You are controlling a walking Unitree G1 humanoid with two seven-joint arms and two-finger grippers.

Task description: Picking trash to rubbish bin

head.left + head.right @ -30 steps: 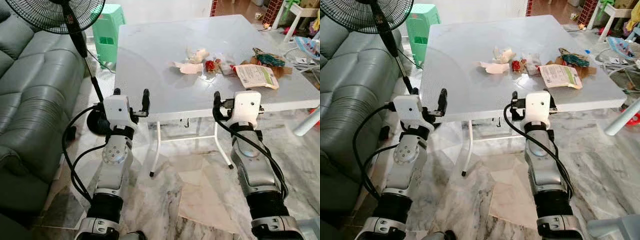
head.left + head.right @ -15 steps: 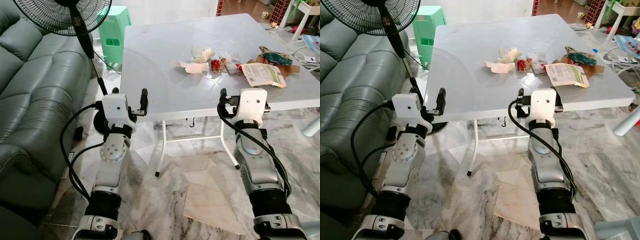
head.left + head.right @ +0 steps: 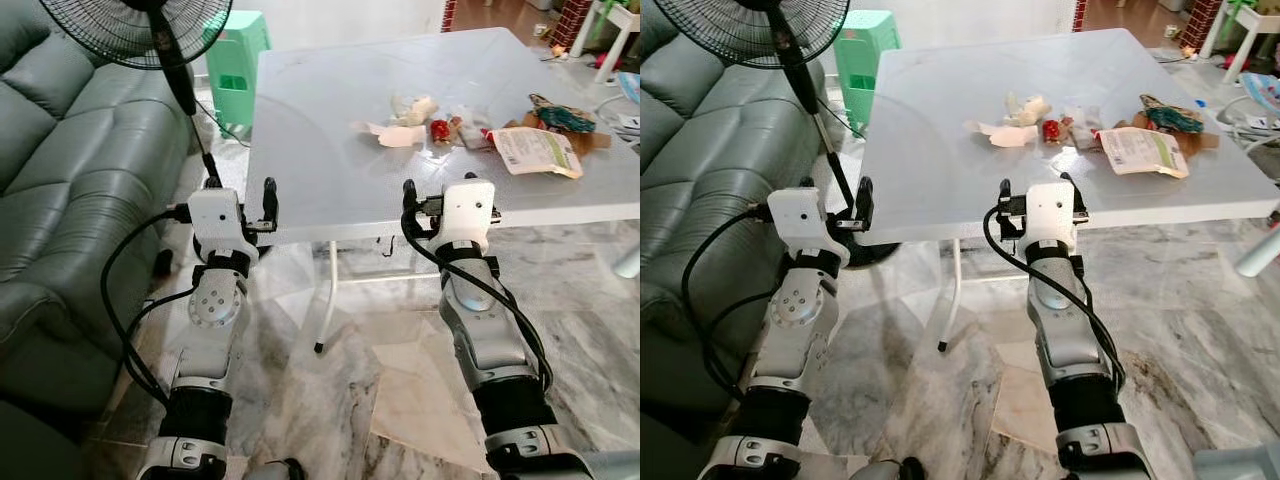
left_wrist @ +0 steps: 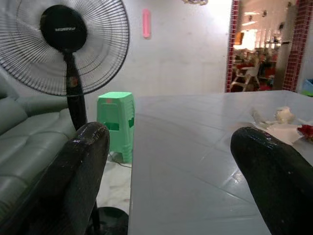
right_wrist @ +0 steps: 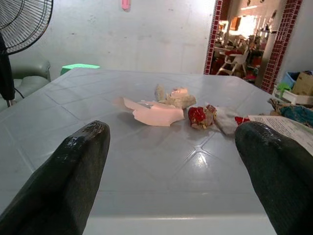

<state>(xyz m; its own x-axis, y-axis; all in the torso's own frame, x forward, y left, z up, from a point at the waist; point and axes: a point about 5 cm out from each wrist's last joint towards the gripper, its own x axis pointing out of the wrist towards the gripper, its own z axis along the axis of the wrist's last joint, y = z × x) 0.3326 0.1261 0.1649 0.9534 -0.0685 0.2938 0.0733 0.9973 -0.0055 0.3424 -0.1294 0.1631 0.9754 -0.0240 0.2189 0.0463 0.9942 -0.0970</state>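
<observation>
Head views. A white table (image 3: 330, 150) stands ahead of the robot on a marble floor (image 3: 400, 380). The trash lies on its far right part: a pale crumpled paper (image 3: 392, 133), a whitish wad (image 3: 413, 108) just behind it, a red wrapper (image 3: 443, 128), a printed packet (image 3: 533, 151) and a green-patterned bag (image 3: 558, 113) at the far right edge. The left gripper (image 3: 240, 190) is raised at the table's near left corner, fingers spread and holding nothing. The right gripper (image 3: 445, 195) is raised at the near edge, in front of the trash; its fingers also stand apart, empty. A green sofa (image 3: 70, 170) fills the left side, with a standing fan (image 3: 140, 30) and a green stool (image 3: 235, 60) beyond it.

Left wrist view. Two black fingers (image 4: 73, 171) frame the bare table top (image 4: 186, 161), wide apart; fan (image 4: 63, 49) and stool (image 4: 115, 122) lie beyond.

Right wrist view. The spread fingers (image 5: 73, 181) frame the paper (image 5: 154, 113), red wrapper (image 5: 199, 117) and packet (image 5: 286, 128), all well apart from them.
</observation>
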